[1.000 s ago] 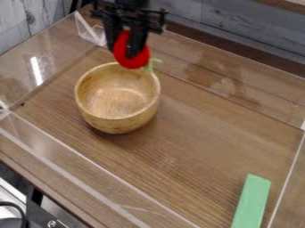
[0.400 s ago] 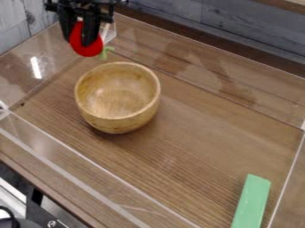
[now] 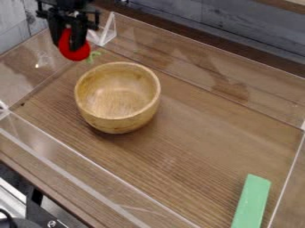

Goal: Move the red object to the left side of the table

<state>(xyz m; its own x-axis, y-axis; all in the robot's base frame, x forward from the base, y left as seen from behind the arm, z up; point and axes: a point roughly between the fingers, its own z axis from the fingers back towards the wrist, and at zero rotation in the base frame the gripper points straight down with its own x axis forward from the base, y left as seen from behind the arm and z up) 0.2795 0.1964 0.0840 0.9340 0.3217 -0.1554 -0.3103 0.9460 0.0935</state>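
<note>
The black gripper [image 3: 71,37] has its jaws shut on the small red ball-like object [image 3: 75,49] near the far left corner of the dark brown wooden counter [image 3: 191,134], beside the round wooden bowl [image 3: 118,96], so only setting it down is left.

Soft, even daylight fills the scene, bright enough that the wooden bowl [image 3: 118,96] throws only a faint shadow toward six o'clock on the table [image 3: 202,134]. Pale glare streaks the tabletop toward one o'clock and glints along the clear walls [image 3: 24,67] at nine o'clock. The picture is small and coarse, and the gripper [image 3: 71,37] with the red object [image 3: 75,49] at eleven o'clock looks slightly smeared.
</note>
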